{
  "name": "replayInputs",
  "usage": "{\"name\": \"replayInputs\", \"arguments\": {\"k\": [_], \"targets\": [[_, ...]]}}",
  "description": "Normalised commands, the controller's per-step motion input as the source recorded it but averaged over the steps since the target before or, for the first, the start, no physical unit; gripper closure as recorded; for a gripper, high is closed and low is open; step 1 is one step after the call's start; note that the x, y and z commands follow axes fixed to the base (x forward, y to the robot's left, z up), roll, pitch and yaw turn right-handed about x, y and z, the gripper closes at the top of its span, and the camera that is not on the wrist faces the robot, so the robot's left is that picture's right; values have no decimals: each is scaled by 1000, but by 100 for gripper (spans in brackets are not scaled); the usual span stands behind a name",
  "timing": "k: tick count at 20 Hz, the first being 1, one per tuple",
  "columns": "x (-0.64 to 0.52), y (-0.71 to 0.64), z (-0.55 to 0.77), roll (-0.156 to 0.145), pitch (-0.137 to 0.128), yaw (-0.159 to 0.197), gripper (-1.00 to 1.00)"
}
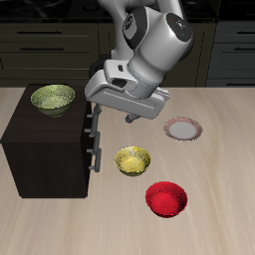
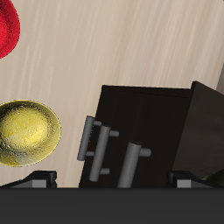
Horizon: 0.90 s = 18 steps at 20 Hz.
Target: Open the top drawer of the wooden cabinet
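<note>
On the table point(image 1: 214, 214), I'm hovering the gripper point(image 1: 100, 112) in front of the cabinet point(image 1: 40, 149), lining up the top drawer point(image 2: 144, 118); fingers open.

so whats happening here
A robot arm is working at the wooden cabinet to open its top drawer. The gripper hangs just in front of the drawer fronts, near the grey handles; it isn't gripping one. A green bowl sits on the cabinet; other bowls sit on the table.
</note>
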Motion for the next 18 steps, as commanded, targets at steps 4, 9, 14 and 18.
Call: {"name": "replayInputs", "arguments": {"k": [4,9,14,18], "targets": [[11,-203,-199,-45,1,28,-100],[19,-173,-239,-45,23,24,-100],[28,-112,-152,-37,12,7,-100],[10,-52,-169,-14,50,-34,-100]]}}
